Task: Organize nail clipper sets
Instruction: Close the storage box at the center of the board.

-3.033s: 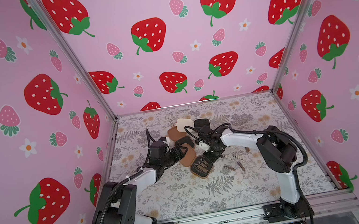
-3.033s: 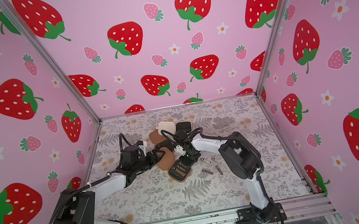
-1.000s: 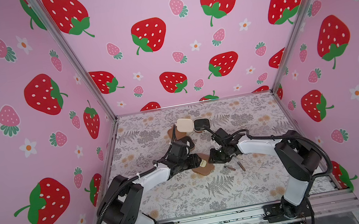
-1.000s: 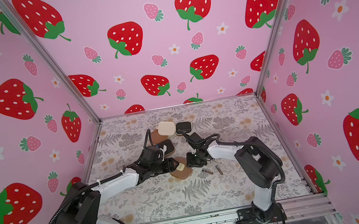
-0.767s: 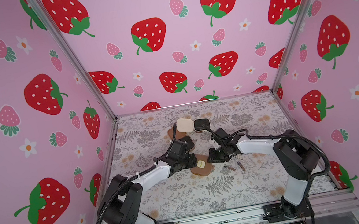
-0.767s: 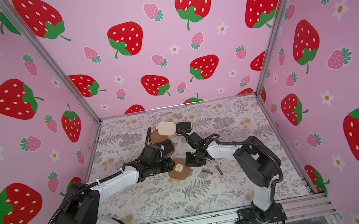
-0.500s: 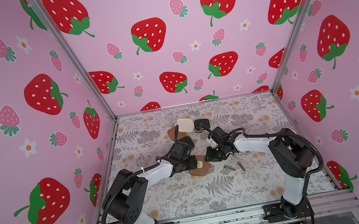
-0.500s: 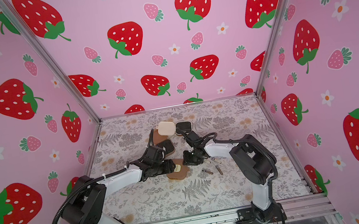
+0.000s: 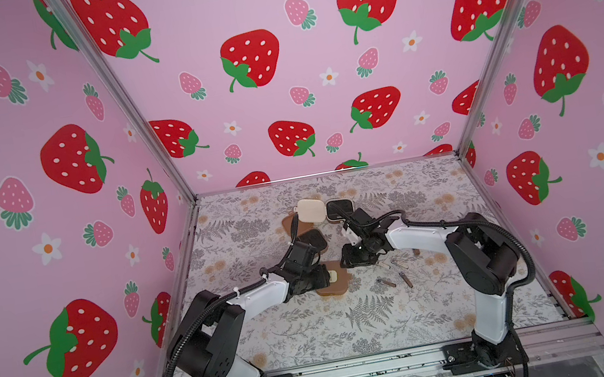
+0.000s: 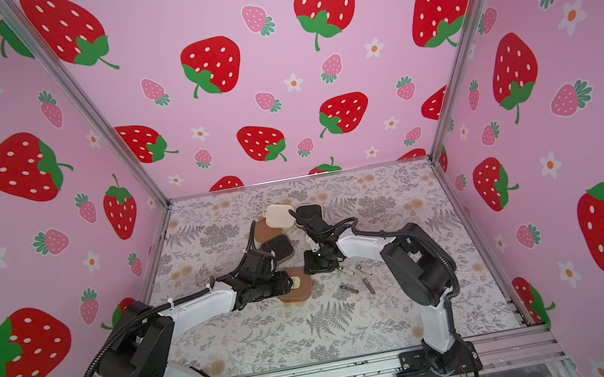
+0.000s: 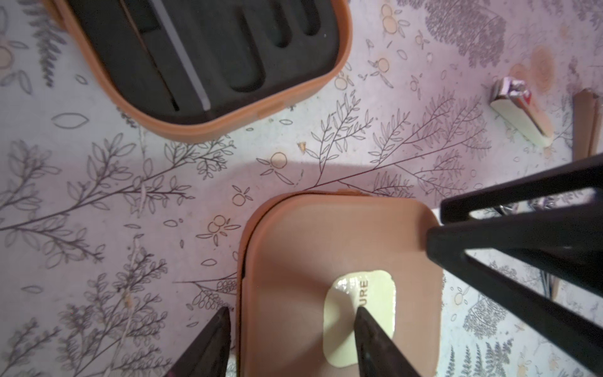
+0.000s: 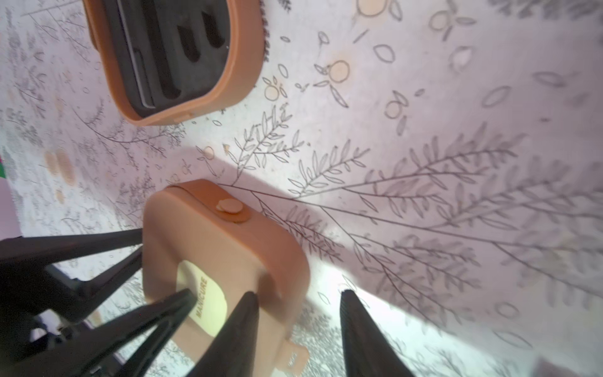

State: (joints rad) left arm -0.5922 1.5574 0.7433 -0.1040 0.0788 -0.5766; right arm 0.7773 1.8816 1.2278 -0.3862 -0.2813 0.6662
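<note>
The left arm (image 9: 256, 296) and right arm (image 9: 420, 238) are built alike: glossy white shells on the long links behind the gripper, joined by bulky, rounded, matte black joint housings (image 9: 215, 349). A black ribbed cable hose (image 9: 173, 356) runs along the outside of each arm, and on the left one a white cable tie (image 9: 264, 275) sits a little behind the wrist. At the end farthest from the gripper each arm has a flat black base plate (image 9: 482, 358). The left gripper (image 11: 291, 315) and right gripper (image 12: 298, 293) carry slim black fingers (image 11: 375, 342) that taper to points, braced by open triangular struts.
</note>
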